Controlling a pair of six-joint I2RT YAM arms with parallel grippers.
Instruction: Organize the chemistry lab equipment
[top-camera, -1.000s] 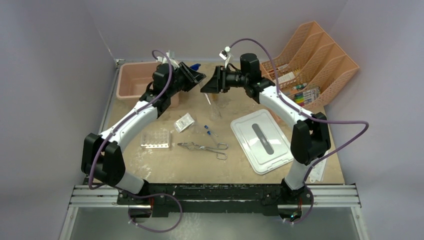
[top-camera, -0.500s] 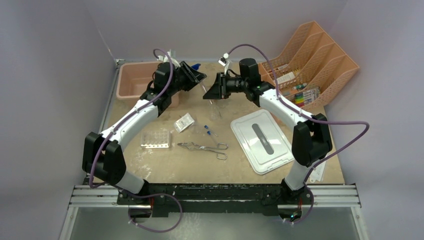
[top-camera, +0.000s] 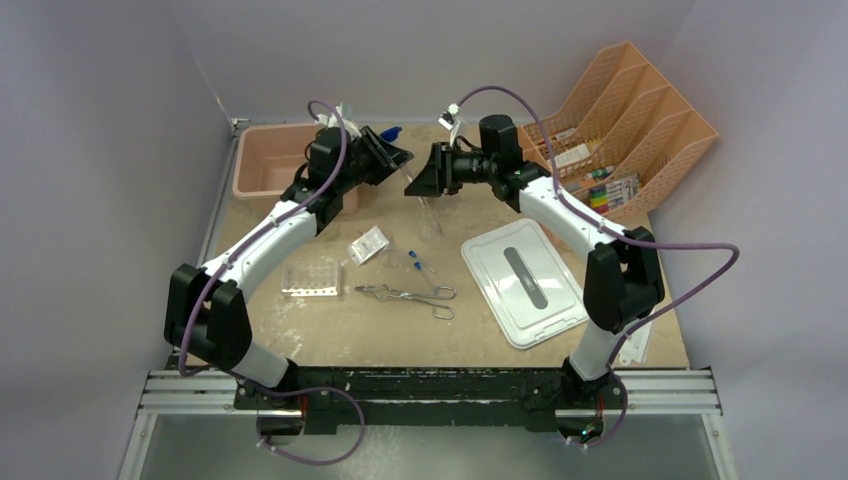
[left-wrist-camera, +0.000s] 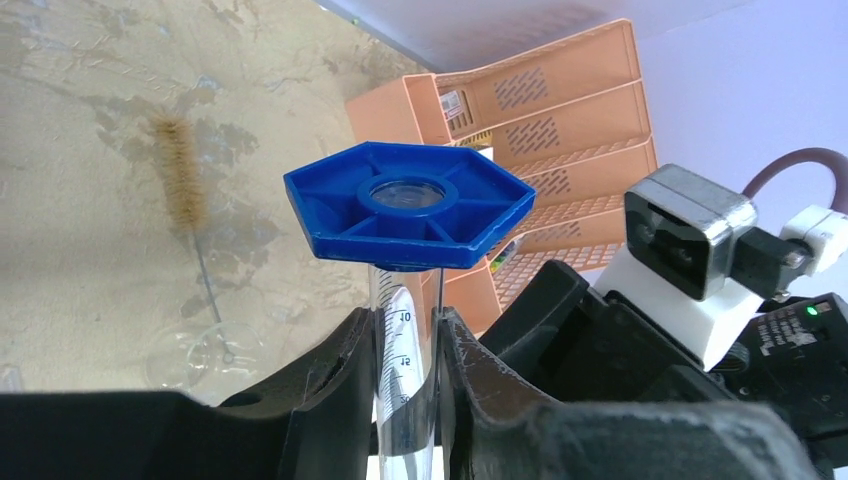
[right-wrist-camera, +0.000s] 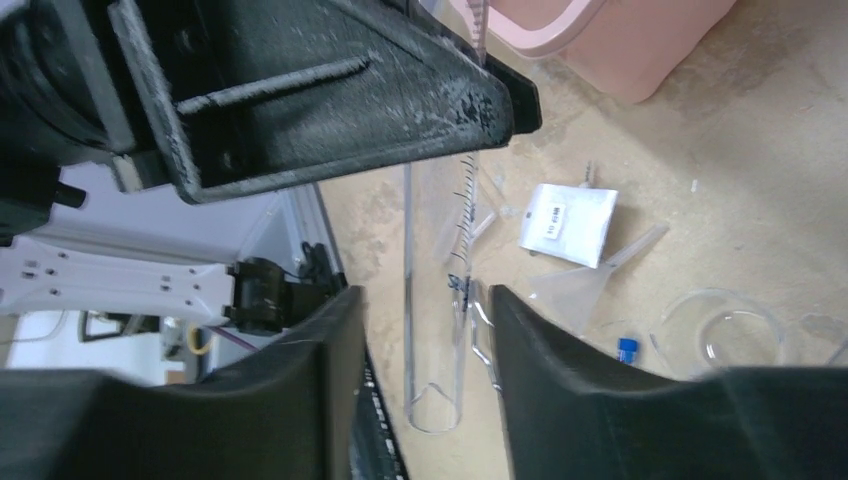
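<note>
Desk (top-camera: 400, 330) first: above its 12 o'clock end the left claw (left-wrist-camera: 408, 325) pinches a clear measuring tube (left-wrist-camera: 408, 300) just under its blue foot (left-wrist-camera: 330, 200). The open end lies inside the right claw (right-wrist-camera: 425, 297), spread wide and not yet gripping, probably for a handover.

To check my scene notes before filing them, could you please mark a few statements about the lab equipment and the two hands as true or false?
1. The left hand is shut on the graduated cylinder. True.
2. The cylinder's base is red. False: the base is blue.
3. The tongs lie on the table near the tube rack. True.
4. The brush stands in the tube rack. False: the brush lies on the table.
5. The right hand grips the tongs. False: the right hand is open, with a finger on either side of the cylinder's tube.
</note>
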